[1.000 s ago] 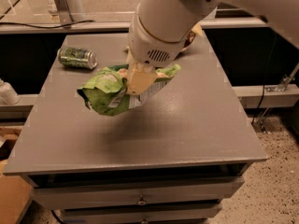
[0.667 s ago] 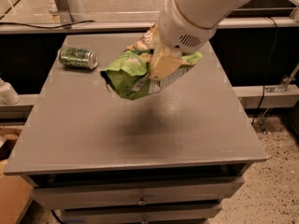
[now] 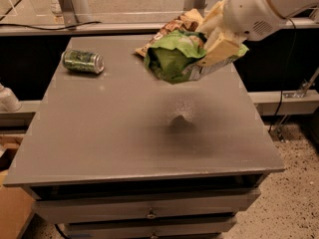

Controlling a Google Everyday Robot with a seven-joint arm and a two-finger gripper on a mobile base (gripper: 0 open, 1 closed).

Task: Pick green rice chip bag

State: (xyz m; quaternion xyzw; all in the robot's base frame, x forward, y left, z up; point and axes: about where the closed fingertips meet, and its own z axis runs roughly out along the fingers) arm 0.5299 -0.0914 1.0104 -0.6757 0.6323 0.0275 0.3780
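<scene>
1. A grey drawer cabinet (image 3: 124,133) fills most of the view; a dark shadow (image 3: 179,122) is cast on its top near the centre.
2. A white robot arm (image 3: 259,6) is seen entering from the upper right.
3. The green rice chip bag (image 3: 172,59) is held in the air above the back right part of the top, crumpled, clear of the surface.
4. The gripper (image 3: 215,53) is clamped on the bag's middle, with beige fingers (image 3: 222,48) pressed onto it.
5. A brown-and-tan snack bag (image 3: 175,26) is seen just behind the green bag, partly hidden by it.
6. A green drink can (image 3: 82,61) is laid on its side at the back left, well apart from the bags.
</scene>
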